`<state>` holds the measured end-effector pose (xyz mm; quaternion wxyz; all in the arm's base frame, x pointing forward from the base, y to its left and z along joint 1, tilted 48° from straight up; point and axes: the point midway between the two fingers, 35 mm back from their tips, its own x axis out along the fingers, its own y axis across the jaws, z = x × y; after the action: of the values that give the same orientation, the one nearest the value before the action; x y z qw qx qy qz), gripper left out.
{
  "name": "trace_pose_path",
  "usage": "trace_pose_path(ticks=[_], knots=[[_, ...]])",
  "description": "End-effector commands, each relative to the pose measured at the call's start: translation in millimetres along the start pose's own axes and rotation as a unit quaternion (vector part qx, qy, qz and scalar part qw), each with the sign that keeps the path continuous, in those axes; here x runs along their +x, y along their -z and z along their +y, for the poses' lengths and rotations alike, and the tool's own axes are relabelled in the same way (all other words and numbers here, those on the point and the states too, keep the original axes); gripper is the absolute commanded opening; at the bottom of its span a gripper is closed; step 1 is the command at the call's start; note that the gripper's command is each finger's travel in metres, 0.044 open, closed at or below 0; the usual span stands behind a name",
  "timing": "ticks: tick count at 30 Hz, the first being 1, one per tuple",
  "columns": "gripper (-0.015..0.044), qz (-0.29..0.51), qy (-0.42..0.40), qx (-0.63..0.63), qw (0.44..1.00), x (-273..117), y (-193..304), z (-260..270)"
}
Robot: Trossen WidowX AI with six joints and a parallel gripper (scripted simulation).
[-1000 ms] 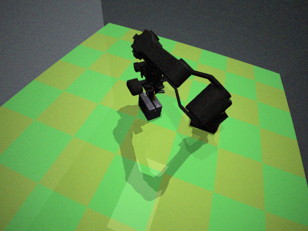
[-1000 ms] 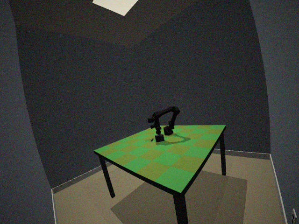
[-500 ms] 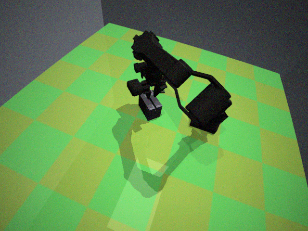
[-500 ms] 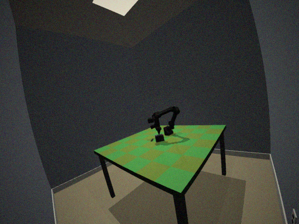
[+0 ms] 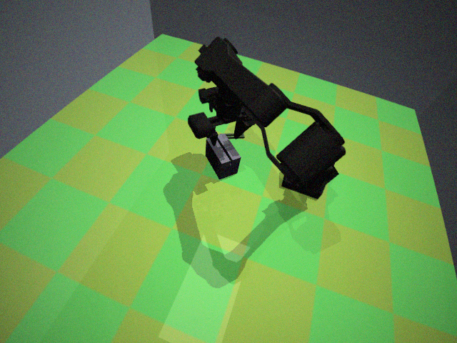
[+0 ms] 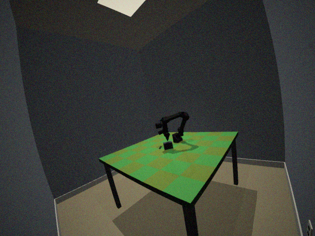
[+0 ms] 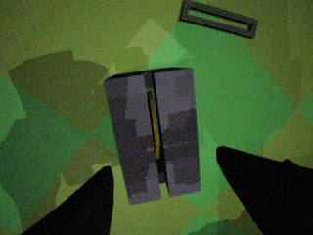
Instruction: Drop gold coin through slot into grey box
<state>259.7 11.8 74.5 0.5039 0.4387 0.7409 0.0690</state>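
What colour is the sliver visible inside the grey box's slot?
Gold: the coin's edge. It shows best in the wrist view.

The box [image 5: 230, 168] [image 6: 168, 145] [image 7: 181, 122] stands on the table [image 5: 228, 314] [image 6: 165, 167], the coin [image 7: 155, 127] within its slot [image 7: 163, 177]. In the wrist view, the holder [image 7: 220, 20] lies beyond the box and to the right, apart from it. In the top view, the arm's base [image 5: 306, 184] sits right of the box.

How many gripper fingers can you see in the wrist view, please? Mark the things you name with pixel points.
2: one finger [image 7: 85, 208] at the lower left, the other finger [image 7: 264, 188] at the lower right, on either side of the box's [image 5: 229, 170] [image 6: 168, 145] [image 7: 181, 132] near end.
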Motion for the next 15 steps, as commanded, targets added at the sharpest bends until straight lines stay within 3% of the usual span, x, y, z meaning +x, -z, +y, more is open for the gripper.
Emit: trace_pose_path(ticks=[1, 5, 15], knots=[[0.0423, 0.0, 0.002, -0.002, 1.0, -14.0, -0.1, -0.5], [0.044, 0.002, -0.001, 0.0, 1.0, -47.8, 3.6, -1.3], [0.044, 0.002, -0.001, 0.0, 1.0, -47.8, 3.6, -1.3]])
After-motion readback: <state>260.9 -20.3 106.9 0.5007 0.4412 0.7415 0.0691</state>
